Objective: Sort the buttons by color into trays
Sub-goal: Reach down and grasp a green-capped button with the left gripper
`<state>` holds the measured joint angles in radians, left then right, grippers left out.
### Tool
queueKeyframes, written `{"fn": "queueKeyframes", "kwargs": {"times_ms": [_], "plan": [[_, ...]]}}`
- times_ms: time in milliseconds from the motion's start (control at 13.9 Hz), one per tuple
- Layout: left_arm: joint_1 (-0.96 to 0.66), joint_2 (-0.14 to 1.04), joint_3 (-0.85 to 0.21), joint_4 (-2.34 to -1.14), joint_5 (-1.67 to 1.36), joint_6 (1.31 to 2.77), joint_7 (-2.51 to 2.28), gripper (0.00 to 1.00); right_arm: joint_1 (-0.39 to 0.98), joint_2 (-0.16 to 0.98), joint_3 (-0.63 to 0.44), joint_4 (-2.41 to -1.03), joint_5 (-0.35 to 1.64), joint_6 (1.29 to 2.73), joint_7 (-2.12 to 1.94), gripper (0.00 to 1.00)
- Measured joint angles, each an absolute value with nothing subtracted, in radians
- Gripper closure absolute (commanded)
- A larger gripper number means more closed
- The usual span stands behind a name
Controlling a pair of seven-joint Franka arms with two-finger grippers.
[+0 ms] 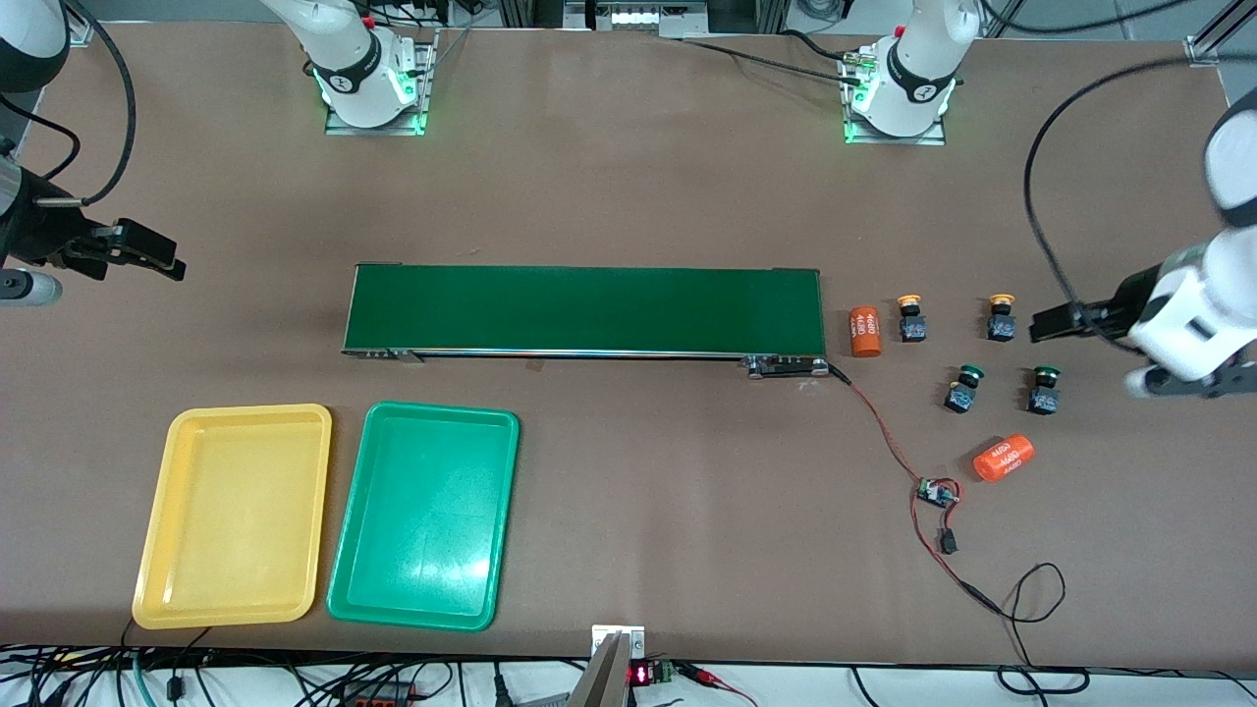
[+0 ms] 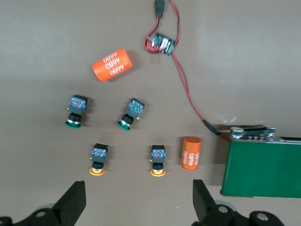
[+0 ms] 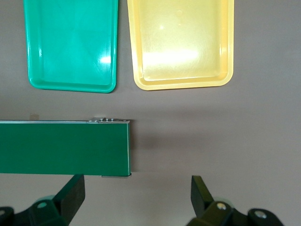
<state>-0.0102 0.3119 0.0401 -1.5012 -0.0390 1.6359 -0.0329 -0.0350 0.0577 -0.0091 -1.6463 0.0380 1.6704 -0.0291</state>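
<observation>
Only the left arm's moving: left gripper (image 1: 1043,327) is hanging wide open near the buttons (image 1: 911,319), so I'd drop straight over one cap; right gripper (image 1: 162,258) is waiting, open too.

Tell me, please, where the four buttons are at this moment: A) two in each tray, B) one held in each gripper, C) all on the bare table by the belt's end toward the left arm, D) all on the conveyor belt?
C: the two yellow-capped buttons and the two green-capped buttons stand on the table beside the conveyor belt; the yellow tray and the green tray hold nothing.
</observation>
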Motion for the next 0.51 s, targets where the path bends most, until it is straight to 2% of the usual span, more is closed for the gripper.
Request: {"fn": "queueKeyframes", "kwargs": {"times_ms": [361, 505], "plan": [[-0.019, 0.42, 0.038, -1.5, -0.039, 1.646, -0.033, 0.0, -0.035, 0.058, -0.009, -1.646, 0.038, 1.67, -0.029, 0.0], [-0.017, 0.461, 0.039, -1.51, -0.039, 1.694, -0.033, 0.0, -0.035, 0.058, -0.009, -1.647, 0.038, 1.67, -0.029, 0.0]]}}
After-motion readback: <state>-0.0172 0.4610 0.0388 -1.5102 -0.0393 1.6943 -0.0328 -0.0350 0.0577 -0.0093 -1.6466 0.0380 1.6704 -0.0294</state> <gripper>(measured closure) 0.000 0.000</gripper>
